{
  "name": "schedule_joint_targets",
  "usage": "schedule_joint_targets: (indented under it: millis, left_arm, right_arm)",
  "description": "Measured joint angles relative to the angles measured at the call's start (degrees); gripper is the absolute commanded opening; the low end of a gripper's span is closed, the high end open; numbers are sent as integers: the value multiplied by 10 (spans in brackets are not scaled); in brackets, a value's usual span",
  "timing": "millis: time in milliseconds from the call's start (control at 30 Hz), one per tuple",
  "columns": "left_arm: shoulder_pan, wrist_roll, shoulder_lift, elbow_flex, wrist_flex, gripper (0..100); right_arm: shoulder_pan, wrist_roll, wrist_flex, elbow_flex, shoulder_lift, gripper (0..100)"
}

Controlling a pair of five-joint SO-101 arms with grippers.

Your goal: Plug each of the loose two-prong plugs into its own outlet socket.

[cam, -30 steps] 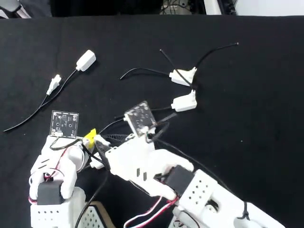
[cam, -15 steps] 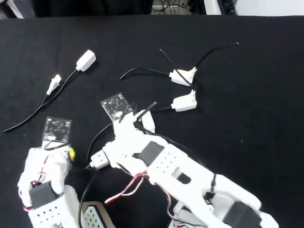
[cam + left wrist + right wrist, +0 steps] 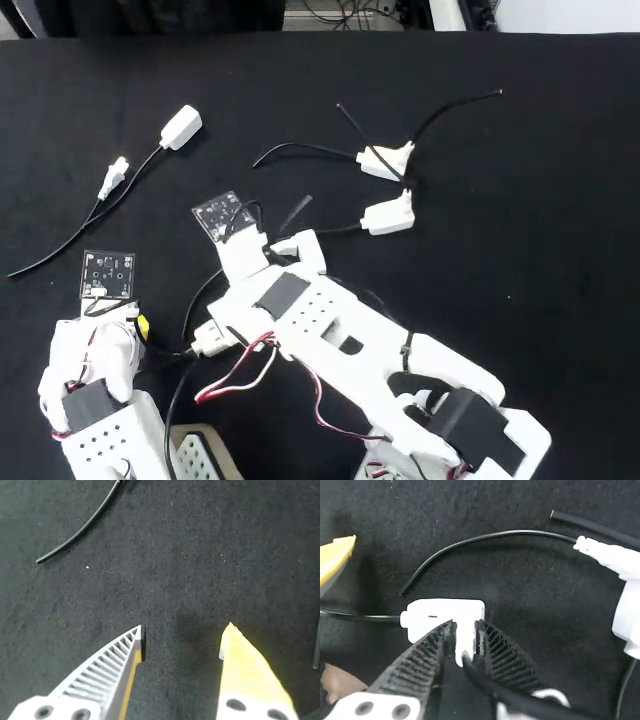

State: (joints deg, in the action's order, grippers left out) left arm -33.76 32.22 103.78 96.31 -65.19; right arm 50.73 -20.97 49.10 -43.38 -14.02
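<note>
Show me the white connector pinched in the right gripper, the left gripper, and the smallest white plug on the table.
white connector (image 3: pixel 442 614): right wrist view, its flat body.
left gripper (image 3: pixel 185 629): left wrist view, midway between fingertips.
smallest white plug (image 3: pixel 113 179): high view, its middle.

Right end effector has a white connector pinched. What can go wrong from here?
1. The right end effector pinches the white connector near one end; it may pivot or slip.
2. A black cable lies across its fingers and might snag.
3. The yellow finger of the left end effector sits close; the arms might collide.
</note>
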Motion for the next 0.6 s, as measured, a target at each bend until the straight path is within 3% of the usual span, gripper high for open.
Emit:
schedule_joint_targets:
  millis: [200,467,600]
  left_arm:
    - [0,-4,0,0,0,249]
    - [0,-4,0,0,0,249]
    - [0,-4,0,0,0,249]
  right_arm:
    - [-1,0,14,1,4,12]
    - [7,0,19,72,114,12]
    - [7,1,74,116,142,12]
